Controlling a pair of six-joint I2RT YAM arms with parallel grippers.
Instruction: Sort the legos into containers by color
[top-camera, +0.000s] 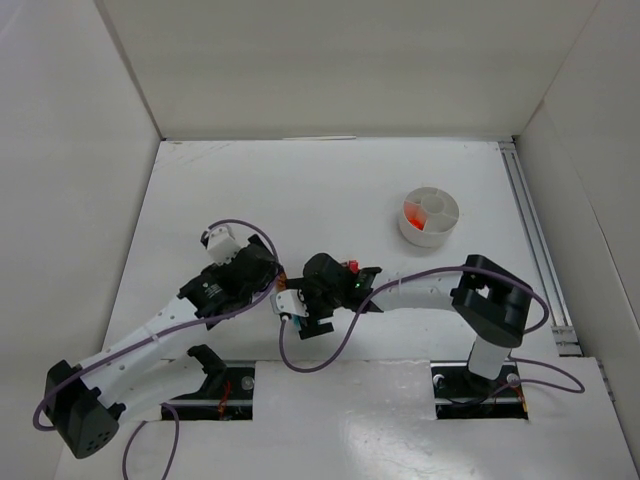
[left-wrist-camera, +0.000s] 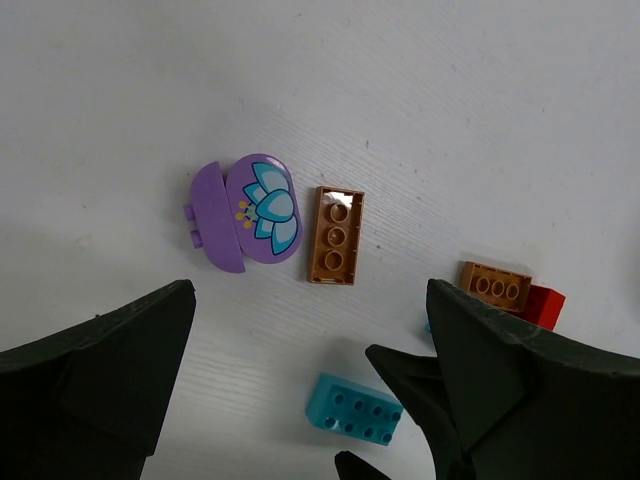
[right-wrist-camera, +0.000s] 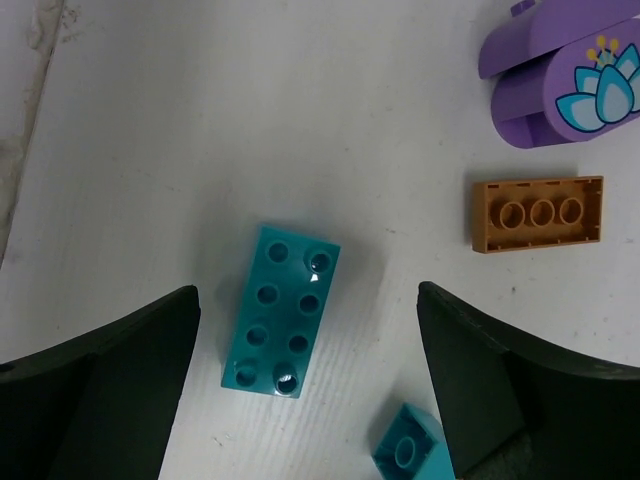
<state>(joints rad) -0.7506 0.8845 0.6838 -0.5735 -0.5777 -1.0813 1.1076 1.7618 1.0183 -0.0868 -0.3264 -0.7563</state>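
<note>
We see what may be orange bits (top-camera: 412, 212) in the bowl (top-camera: 430, 240), while the teal brick (right-wrist-camera: 279, 309), brown brick (left-wrist-camera: 335, 235) and purple piece (left-wrist-camera: 245, 210) lie unsorted on the table (left-wrist-camera: 450, 100) beneath the left gripper (left-wrist-camera: 308, 295) and right gripper (right-wrist-camera: 305, 300), both wide and empty.

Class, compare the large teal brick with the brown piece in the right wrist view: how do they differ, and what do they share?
The teal brick carries eight studs in two rows; the brown piece shows three rings in one row. Teal lies between the right gripper's fingers; brown lies outside them. Both rest flat, untouched.
</note>
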